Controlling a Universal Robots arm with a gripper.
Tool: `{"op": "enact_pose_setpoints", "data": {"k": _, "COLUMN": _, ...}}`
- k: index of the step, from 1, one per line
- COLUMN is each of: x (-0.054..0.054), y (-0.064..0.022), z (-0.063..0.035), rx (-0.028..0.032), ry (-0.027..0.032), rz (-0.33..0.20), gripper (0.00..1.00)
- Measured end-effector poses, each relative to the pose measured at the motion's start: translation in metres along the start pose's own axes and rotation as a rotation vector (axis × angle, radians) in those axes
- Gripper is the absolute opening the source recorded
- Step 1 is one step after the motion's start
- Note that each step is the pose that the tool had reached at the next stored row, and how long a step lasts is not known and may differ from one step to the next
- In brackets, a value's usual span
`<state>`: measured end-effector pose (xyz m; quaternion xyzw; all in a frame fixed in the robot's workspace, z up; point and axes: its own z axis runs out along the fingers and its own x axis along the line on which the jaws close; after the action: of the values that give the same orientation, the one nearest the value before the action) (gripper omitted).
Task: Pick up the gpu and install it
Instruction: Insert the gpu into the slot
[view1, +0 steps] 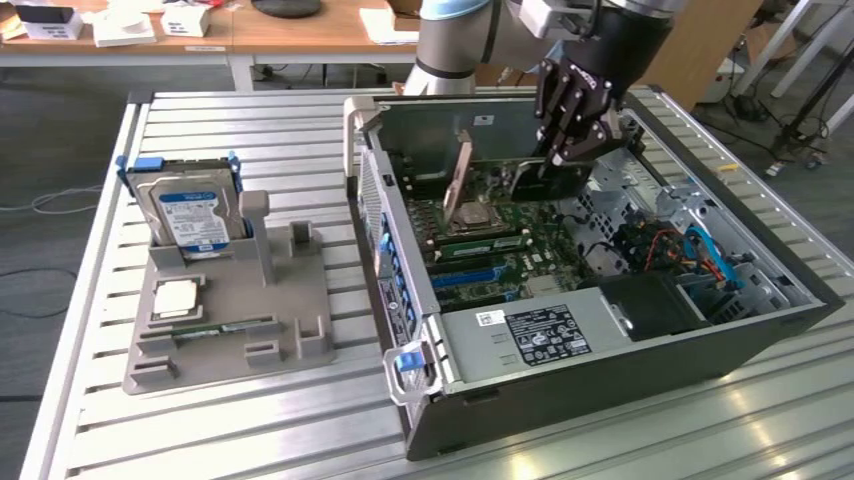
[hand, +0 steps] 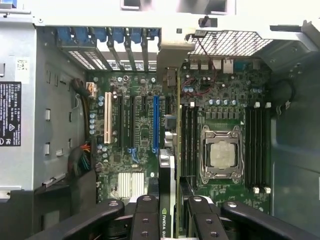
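My gripper (view1: 567, 155) reaches down into the open computer case (view1: 747, 330), opening around the gpu (view1: 527, 180), a thin dark card on edge. In the wrist view the gpu (hand: 166, 180) runs edge-on from between my black fingers (hand: 145, 220) toward the rear slot brackets, its silver end bracket (hand: 172, 55) at the case wall. It stands over the motherboard (hand: 140, 145), between the blue slot (hand: 155, 122) and the processor socket (hand: 220, 152). Whether it touches a slot I cannot tell.
A grey holder (view1: 227, 300) on the slatted table at the exterior view's left carries a blue-labelled hard drive (view1: 194, 215), a processor (view1: 176, 298) and a RAM stick (view1: 214, 328). The power supply (view1: 534, 335) and cables (view1: 694, 255) sit inside the case.
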<state>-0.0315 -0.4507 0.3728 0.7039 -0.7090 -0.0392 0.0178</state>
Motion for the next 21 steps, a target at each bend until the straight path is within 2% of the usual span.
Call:
{"op": "enact_pose_setpoints", "data": {"k": 5, "x": 0.001, "y": -0.0006, "z": 0.0086, "rx": 0.0000, "ry": -0.0002, "rz": 0.000, "gripper": 0.27}}
{"op": "enact_pose_setpoints", "data": {"k": 9, "x": 0.001, "y": -0.0006, "z": 0.0086, "rx": 0.0000, "ry": 0.0003, "rz": 0.000, "gripper": 0.27}}
{"op": "enact_pose_setpoints", "data": {"k": 17, "x": 0.001, "y": 0.0122, "z": 0.0097, "rx": 0.0041, "ry": -0.0002, "rz": 0.000, "gripper": 0.27}}
{"op": "enact_pose_setpoints", "data": {"k": 21, "x": 0.001, "y": 0.0126, "z": 0.0114, "rx": 0.0043, "ry": -0.0003, "rz": 0.000, "gripper": 0.27}}
